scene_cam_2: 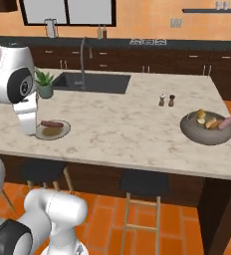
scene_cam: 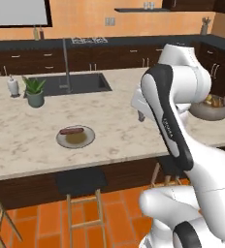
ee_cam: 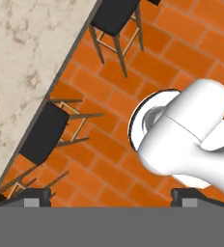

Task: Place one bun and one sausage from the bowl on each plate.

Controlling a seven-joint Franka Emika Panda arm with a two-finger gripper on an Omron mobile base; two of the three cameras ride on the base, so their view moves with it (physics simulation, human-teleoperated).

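A grey plate (scene_cam: 75,138) with an olive-brown centre lies near the counter's front edge, and one sausage (scene_cam: 71,130) rests on its far side. The same plate (scene_cam_2: 53,130) and sausage (scene_cam_2: 50,123) sit just beside my hand in the right base view. Far to the right stands the wide stone-look bowl (scene_cam_2: 206,130), holding two buns (scene_cam_2: 201,114) and a sausage (scene_cam_2: 225,122); my arm partly covers the bowl (scene_cam: 210,110) in the left base view. My gripper (ee_cam: 111,198) is open and empty, high over the counter's front edge, looking down at the floor. The white red-rimmed plate is out of view.
Black stools (ee_cam: 44,135) stand under the counter's front edge on the orange tile floor. A sink (scene_cam_2: 92,82) with a faucet (scene_cam_2: 82,55), a potted plant (scene_cam: 35,92) and salt and pepper shakers (scene_cam_2: 167,100) sit farther back on the marble counter (scene_cam_2: 122,129).
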